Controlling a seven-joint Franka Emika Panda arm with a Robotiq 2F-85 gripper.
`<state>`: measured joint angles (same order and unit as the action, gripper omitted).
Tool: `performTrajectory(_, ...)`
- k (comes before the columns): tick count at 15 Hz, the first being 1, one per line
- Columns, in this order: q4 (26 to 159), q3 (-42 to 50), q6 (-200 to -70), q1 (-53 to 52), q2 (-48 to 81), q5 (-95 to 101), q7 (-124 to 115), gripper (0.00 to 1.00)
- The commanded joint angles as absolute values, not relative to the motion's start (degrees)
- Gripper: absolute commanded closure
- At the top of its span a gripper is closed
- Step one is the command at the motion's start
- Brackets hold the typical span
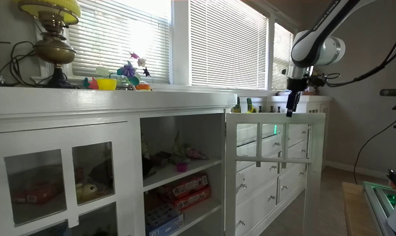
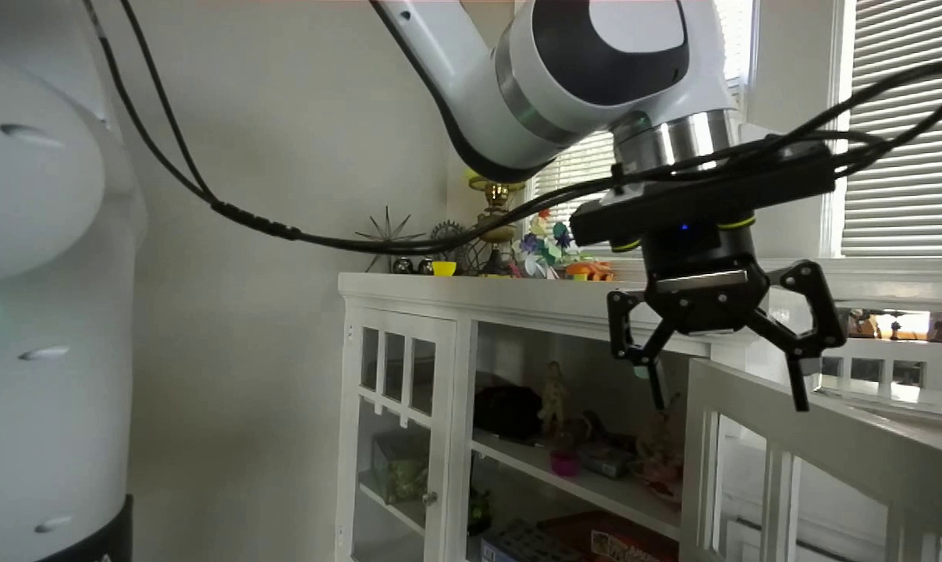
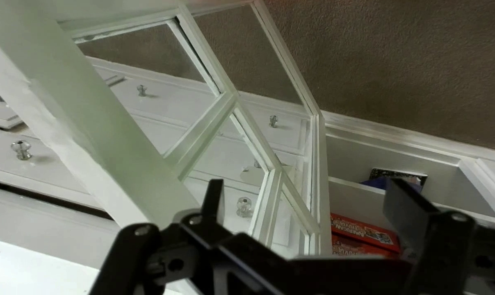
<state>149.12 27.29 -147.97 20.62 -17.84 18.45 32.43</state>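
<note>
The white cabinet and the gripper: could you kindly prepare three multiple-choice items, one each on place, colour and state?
1. The lamp stands on: A) the floor; B) the cabinet; C) a chair
2. The stacked boxes inside the cabinet are: A) red; B) green; C) white
3. The gripper is: A) shut; B) holding a box; C) open and empty

1 B: both exterior views show it there.
2 A: their red sides show in an exterior view.
3 C: its fingers stand apart, with nothing between.

One pincer [image 2: 729,407], one open door [image 1: 273,160], two stacked red boxes [image 1: 191,192], one lamp [image 1: 55,48]
</note>
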Motion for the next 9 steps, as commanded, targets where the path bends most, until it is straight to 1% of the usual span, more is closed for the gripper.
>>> performTrajectory(1,144.51,30.27,-150.05,18.74,-13.23,13.17,39.71,0.00)
performTrajectory(9,138.32,29.90,-155.73,21.14,-5.62,13.39,42.09,0.00)
